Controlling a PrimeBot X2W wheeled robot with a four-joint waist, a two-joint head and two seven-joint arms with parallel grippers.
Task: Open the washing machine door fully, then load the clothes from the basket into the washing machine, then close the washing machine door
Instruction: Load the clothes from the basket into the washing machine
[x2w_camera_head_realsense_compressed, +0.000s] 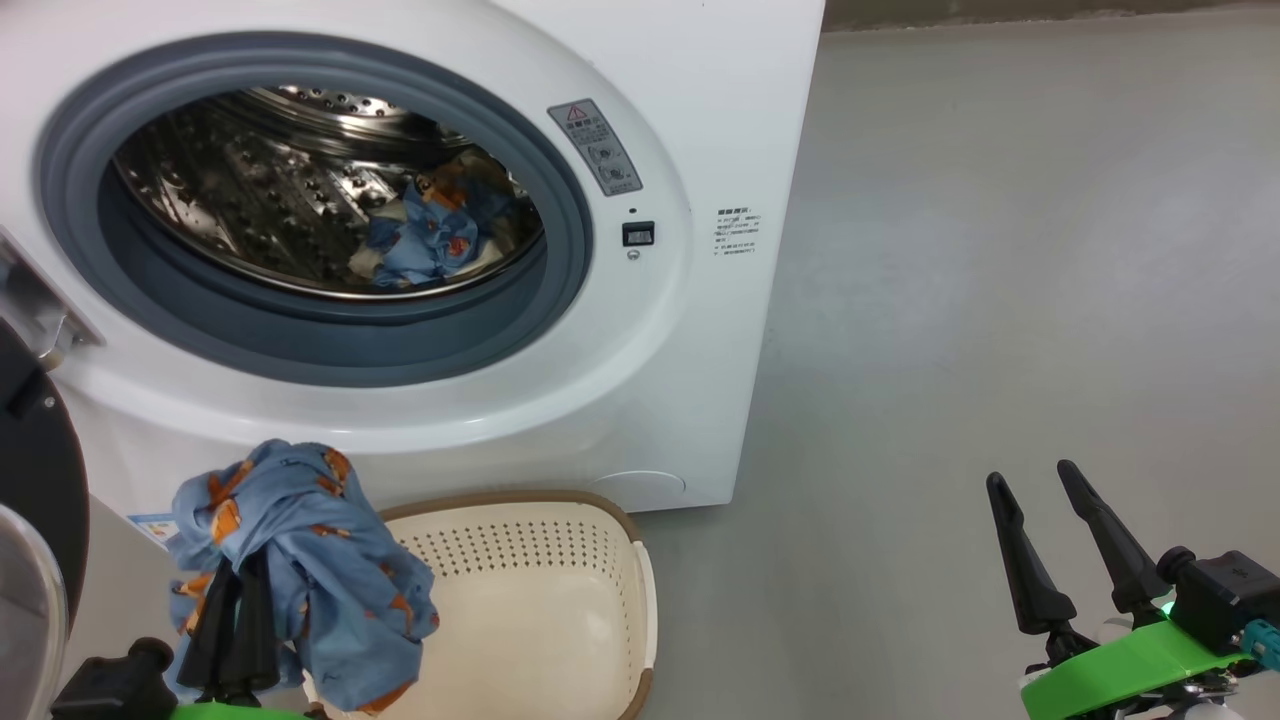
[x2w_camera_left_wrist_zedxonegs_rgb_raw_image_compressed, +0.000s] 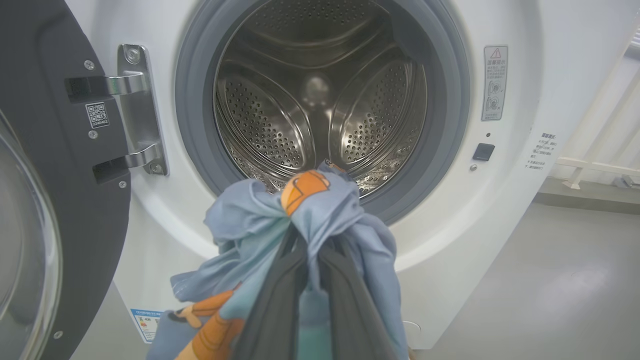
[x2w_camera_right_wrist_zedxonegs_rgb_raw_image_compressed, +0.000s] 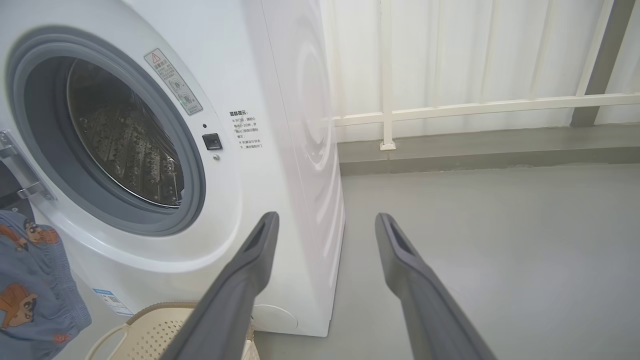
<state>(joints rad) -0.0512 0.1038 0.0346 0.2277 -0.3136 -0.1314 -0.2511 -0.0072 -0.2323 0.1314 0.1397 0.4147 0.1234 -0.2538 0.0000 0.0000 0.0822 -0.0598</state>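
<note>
Above the basket's (x2w_camera_head_realsense_compressed: 610, 515) left edge your left gripper (x2w_camera_head_realsense_compressed: 238, 590) is clamped on a blue garment (x2w_camera_head_realsense_compressed: 310, 540), right gripper (x2w_camera_head_realsense_compressed: 1032, 475) spread and idle — door (x2w_camera_left_wrist_zedxonegs_rgb_raw_image_compressed: 50, 165) swung open, one bundle (x2w_camera_head_realsense_compressed: 430, 240) already in the drum (x2w_camera_head_realsense_compressed: 250, 190), nothing else showing in the basket — so you've this piece to load, then the door to close.

Grey warning label (x2w_camera_left_wrist_zedxonegs_rgb_raw_image_compressed: 495, 82) on washing machine (x2w_camera_head_realsense_compressed: 700, 100) front, 2 o'clock of drum opening (x2w_camera_left_wrist_zedxonegs_rgb_raw_image_compressed: 320, 100). It has a red warning triangle on top, Chinese small print and two round pictograms below, too small to read. Printed text block (x2w_camera_left_wrist_zedxonegs_rgb_raw_image_compressed: 542, 150) at 3 o'clock of opening, Chinese, unreadable. QR sticker (x2w_camera_left_wrist_zedxonegs_rgb_raw_image_compressed: 96, 115) on washing machine door (x2w_camera_left_wrist_zedxonegs_rgb_raw_image_compressed: 85, 225), inner black face, 9 o'clock of opening. Digits under the code look like 2240462. Blue label (x2w_camera_left_wrist_zedxonegs_rgb_raw_image_compressed: 145, 324) at 7 o'clock, low on front, print illegible.
</note>
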